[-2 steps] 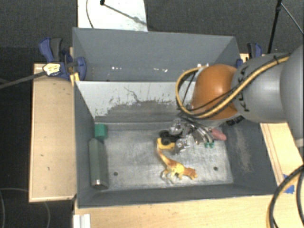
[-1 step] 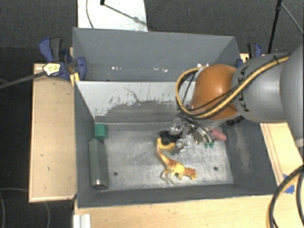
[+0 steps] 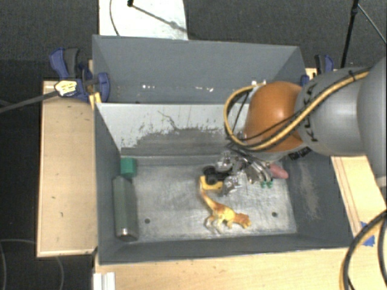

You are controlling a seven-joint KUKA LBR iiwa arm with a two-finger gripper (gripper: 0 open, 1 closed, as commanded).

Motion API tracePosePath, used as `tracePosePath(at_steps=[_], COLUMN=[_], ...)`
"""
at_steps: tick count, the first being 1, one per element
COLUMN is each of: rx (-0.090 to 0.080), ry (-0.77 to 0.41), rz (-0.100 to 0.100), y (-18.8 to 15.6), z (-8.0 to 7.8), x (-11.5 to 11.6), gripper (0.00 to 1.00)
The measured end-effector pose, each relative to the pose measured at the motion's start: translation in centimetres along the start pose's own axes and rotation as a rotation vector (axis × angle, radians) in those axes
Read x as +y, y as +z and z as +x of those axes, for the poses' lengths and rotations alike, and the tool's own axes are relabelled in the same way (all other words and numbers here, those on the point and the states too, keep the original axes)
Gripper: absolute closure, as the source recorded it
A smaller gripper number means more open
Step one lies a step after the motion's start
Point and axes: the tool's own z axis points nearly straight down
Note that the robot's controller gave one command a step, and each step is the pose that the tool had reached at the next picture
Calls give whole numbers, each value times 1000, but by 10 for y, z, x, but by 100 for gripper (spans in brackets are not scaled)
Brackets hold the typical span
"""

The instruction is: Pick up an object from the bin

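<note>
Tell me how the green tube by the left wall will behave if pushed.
Round and lying on its side, the green tube would probably roll. It looks rigid, so likely stiff when gripped.

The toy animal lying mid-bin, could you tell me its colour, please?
The toy animal is yellow and orange, seen in the camera view.

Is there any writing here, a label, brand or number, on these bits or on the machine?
No text can be read.
The grey bin has bare, scratched metal walls.
The dark green cylinder, the green block and the yellow toy giraffe show no lettering.
The gripper and the arm's orange cover show no readable mark either.
</note>
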Motion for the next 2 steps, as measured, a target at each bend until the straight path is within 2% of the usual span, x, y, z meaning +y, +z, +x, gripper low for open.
tracePosePath(at_steps=[2], rx=[8], ry=[1], rz=[0], y=[-20], z=[1], x=[0], gripper=[100])
